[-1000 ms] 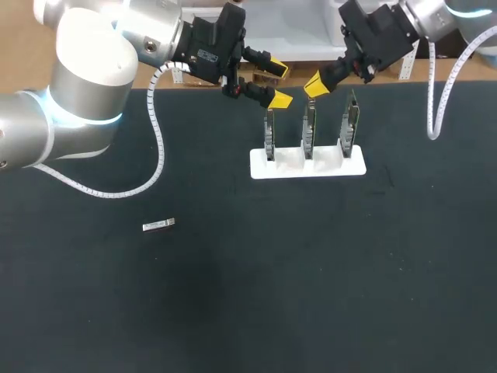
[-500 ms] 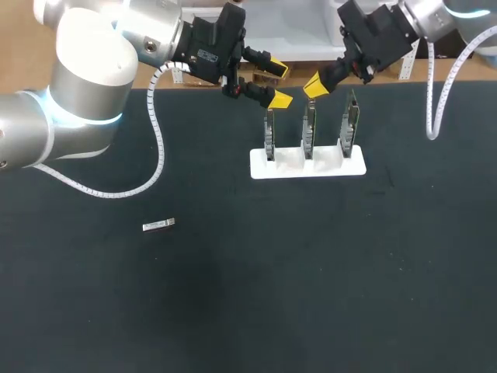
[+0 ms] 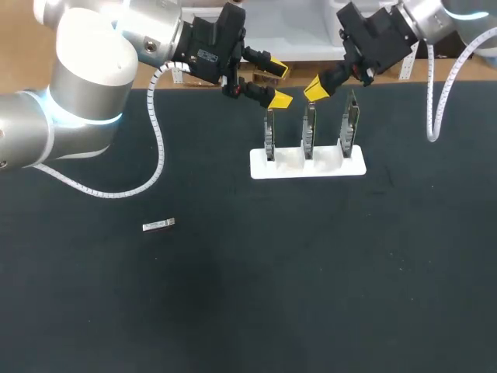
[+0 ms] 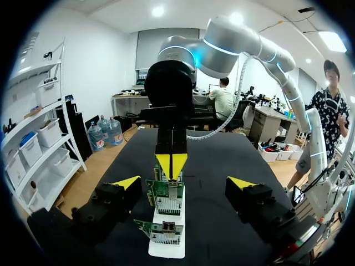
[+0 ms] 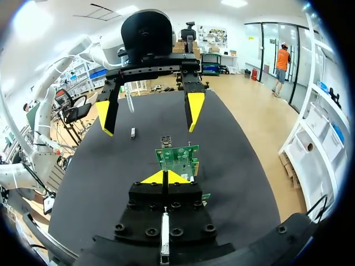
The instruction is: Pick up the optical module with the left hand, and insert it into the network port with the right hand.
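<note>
Black cloth covers the table [image 3: 233, 311] from edge to edge. On it the optical module [image 3: 158, 225], a small silvery bar, lies flat on the left arm's side, well apart from everything else and touched by nothing; the right wrist view shows it as a small pale sliver [image 5: 132, 133] on the cloth beyond the boards. Toward the far side of the table sits a white holder [image 3: 307, 165] with three green circuit boards standing upright in a row: the left board [image 3: 269, 134], the middle board [image 3: 309, 130] and the right board [image 3: 349, 128]. Each carries a metal network port, which the left wrist view shows on the nearest board [image 4: 165, 233]. The left gripper [image 3: 279, 85] hangs in the air near the top of the left board, its yellow-tipped fingers spread wide and holding nothing; from its own camera the row of boards runs away from it, in line with the gap between the two tips. The right gripper [image 3: 314, 87] hangs just above and beyond the middle board, its fingers pressed together into a single yellow point with nothing between them, as its own camera shows [image 5: 165, 177]. The two grippers face each other along the row of boards, close but apart.
</note>
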Available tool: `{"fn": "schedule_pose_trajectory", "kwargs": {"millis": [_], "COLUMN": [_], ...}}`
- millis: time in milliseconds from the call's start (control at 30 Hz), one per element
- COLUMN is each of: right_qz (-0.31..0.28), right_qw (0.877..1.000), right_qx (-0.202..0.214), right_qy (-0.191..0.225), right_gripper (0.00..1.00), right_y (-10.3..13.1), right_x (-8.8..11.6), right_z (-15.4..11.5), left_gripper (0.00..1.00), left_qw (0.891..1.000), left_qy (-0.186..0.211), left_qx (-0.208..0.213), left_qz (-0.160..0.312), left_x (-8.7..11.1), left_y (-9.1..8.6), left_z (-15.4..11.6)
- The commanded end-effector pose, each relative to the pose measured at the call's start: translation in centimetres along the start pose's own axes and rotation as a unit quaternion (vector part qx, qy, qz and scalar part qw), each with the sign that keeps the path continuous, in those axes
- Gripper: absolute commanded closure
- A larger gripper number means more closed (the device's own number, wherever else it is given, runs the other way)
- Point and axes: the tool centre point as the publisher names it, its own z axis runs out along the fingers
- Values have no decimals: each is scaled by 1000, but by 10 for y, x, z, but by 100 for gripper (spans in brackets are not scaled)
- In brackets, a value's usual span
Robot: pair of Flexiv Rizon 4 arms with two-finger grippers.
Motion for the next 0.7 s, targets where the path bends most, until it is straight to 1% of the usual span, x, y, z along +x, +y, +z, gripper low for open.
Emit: {"fn": "schedule_pose_trajectory", "kwargs": {"millis": [33,700], "right_qz": [2,8], "right_qw": [1000,1000], "right_qx": [0,-4], "right_qy": [-1,1], "right_gripper": [100,100], "right_y": [1,0], "right_x": [3,7], "right_z": [2,7], "left_gripper": [0,0], "left_qw": [1000,1000], "left_qy": [2,2], "left_qx": [1,1], "left_qz": [-1,-1], "left_x": [-1,-1], "left_y": [1,1], "left_z": [0,0]}}
